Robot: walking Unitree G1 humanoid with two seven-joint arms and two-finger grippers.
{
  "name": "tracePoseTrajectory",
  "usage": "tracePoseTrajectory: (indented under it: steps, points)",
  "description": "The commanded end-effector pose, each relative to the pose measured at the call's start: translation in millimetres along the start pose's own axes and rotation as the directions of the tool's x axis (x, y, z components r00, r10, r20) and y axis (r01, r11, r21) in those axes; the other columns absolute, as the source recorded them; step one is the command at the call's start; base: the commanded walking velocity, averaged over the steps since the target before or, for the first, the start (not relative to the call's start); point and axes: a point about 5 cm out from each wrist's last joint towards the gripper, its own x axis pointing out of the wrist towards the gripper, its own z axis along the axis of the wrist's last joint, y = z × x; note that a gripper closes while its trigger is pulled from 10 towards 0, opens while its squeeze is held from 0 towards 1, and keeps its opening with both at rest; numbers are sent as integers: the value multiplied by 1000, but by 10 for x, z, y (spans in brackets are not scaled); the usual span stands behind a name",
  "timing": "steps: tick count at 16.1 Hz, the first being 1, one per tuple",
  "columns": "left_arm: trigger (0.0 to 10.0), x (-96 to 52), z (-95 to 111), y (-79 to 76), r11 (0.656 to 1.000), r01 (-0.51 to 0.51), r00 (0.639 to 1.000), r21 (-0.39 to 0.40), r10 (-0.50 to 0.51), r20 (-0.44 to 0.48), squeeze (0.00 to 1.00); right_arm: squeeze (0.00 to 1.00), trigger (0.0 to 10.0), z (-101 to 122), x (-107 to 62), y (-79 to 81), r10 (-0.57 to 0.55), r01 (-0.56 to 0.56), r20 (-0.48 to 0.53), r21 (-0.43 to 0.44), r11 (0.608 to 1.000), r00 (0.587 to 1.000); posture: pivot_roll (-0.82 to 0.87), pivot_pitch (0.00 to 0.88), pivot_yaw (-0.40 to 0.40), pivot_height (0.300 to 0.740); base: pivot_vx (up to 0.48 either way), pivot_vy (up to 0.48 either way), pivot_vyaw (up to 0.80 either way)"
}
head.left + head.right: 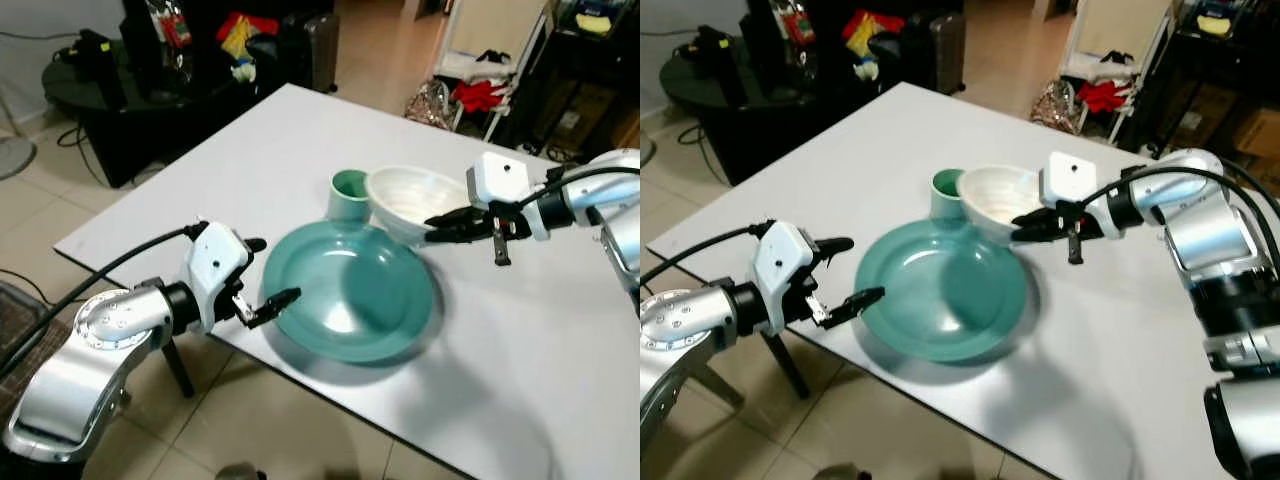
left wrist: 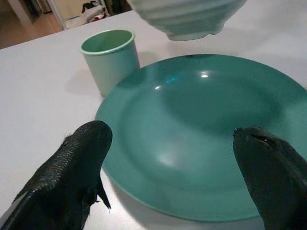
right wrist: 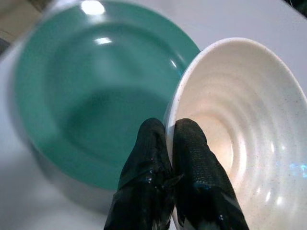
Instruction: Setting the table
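Right wrist view shows the right gripper (image 3: 168, 132) pinching the rim of a ribbed, speckled white bowl (image 3: 249, 124), held above the teal plate's (image 1: 350, 290) 1 o'clock edge. A green cup (image 1: 349, 194) stands at 12. The left gripper (image 1: 268, 273), fingers spread, sits at 9. The white table (image 1: 520, 380) stands on beige tiles.

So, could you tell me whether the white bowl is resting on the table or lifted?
Lifted: the right gripper pinches the white bowl's rim, holding it above the plate.
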Motion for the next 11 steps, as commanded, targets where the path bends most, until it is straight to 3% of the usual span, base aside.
tracePoseTrajectory:
  steps: [1, 4, 11]
  points:
    - [10000, -11, 35, -15, 1000, 14, 1000, 12, -14, 8, 0, 0, 0, 92, -91, 1, -14, 15, 29, -23, 1000, 999, 101, 0, -65, 740, 0, 0, 0]
    - [10000, 30, 12, -14, 1000, 10, 1000, -15, -10, -5, 0, 0, 0, 203, 187, 277, 67, -65, 97, -22, 998, 993, 99, 0, -63, 740, 0, 0, 0]
    - [10000, 35, -6, -33, 999, 27, 999, -22, -27, -30, 0, 0, 0, 231, 578, 409, 50, -47, 98, -24, 999, 994, 108, 0, -61, 740, 0, 0, 0]
